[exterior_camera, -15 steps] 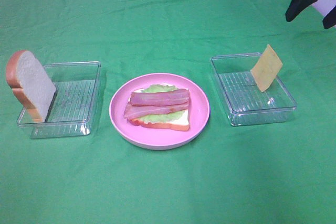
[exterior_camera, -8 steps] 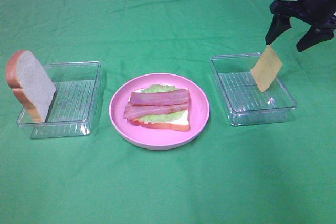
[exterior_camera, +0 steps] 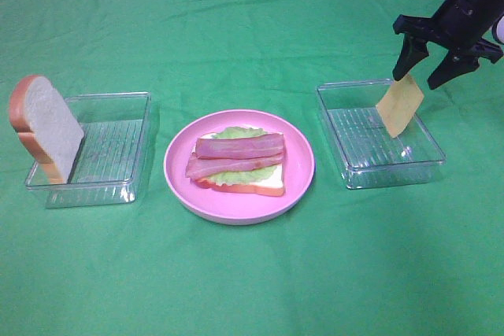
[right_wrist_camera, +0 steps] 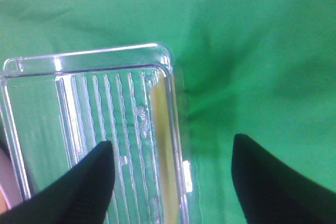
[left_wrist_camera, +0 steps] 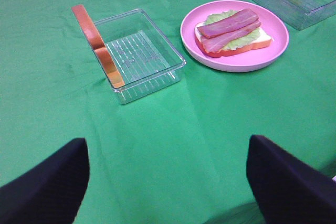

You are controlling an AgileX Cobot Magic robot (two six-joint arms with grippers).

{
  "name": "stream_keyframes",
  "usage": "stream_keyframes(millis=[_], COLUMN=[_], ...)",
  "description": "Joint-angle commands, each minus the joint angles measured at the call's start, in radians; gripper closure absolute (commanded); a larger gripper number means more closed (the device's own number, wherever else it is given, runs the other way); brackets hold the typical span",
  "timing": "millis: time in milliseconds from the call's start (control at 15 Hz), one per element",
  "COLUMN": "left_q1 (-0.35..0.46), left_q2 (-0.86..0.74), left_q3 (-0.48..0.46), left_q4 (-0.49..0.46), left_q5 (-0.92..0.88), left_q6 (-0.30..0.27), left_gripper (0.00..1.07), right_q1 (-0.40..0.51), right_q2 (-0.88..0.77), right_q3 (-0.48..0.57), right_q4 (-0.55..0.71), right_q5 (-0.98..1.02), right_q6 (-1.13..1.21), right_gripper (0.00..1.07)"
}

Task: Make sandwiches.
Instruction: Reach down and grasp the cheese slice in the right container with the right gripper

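Right gripper (exterior_camera: 418, 76), jaws apart, flanking the top of the upright cheese slice (exterior_camera: 399, 105) in the right tray (exterior_camera: 386, 175); left gripper (left_wrist_camera: 167, 142) likewise apart.

Two trays (exterior_camera: 110, 97), one plate (exterior_camera: 299, 186), two bread slices (exterior_camera: 47, 123), two bacon strips (exterior_camera: 240, 146), one cheese square (exterior_camera: 399, 105)

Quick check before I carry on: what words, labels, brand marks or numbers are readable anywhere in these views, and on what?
No readable text in any view.
On the left clear plastic tray and the right clear plastic tray: moulded ridges only, no lettering.
On the round pink plate, the white brown-crusted bread slice, the yellow cheese square and the red-pink bacon strips: nothing printed.
On the green cloth: nothing.
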Motion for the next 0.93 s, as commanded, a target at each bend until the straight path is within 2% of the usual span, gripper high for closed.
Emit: stream_keyframes(millis=[67,200,400,600,667,867,933], left_q1=[-0.006,-0.006,-0.006,-0.006,-0.006,-0.006,-0.006], left_q2=[-0.02,-0.02,-0.02,-0.02,-0.02,-0.02,-0.02], left_q3=[0.002,0.002,0.002,0.002,0.002,0.002,0.002], left_q4=[-0.004,-0.004,-0.004,-0.004,-0.004,-0.004,-0.004], left_q5=[-0.012,-0.012,-0.012,-0.012,-0.012,-0.012,-0.012], left_q6=[0.002,0.002,0.002,0.002,0.002,0.002,0.002], left_gripper=[0.29,0.29,0.29,0.29,0.29,0.29,0.29], right_q1=[0.0,0.0,0.0,0.0,0.0,0.0,0.0], right_q2=[0.005,0.017,0.038,0.051,0.053,0.054,0.051], right_q3=[-0.01,-0.011,-0.011,-0.011,-0.011,-0.013,-0.014], right_q4=[0.005,0.005,0.004,0.005,0.004,-0.001,0.001], right_q5=[0.004,0.015,0.029,0.042,0.049,0.065,0.071], right_q6=[0.002,0.002,0.021,0.021,0.021,0.021,0.025], right_gripper=[0.48,0.48,0.58,0.6,0.65,1.03,1.07])
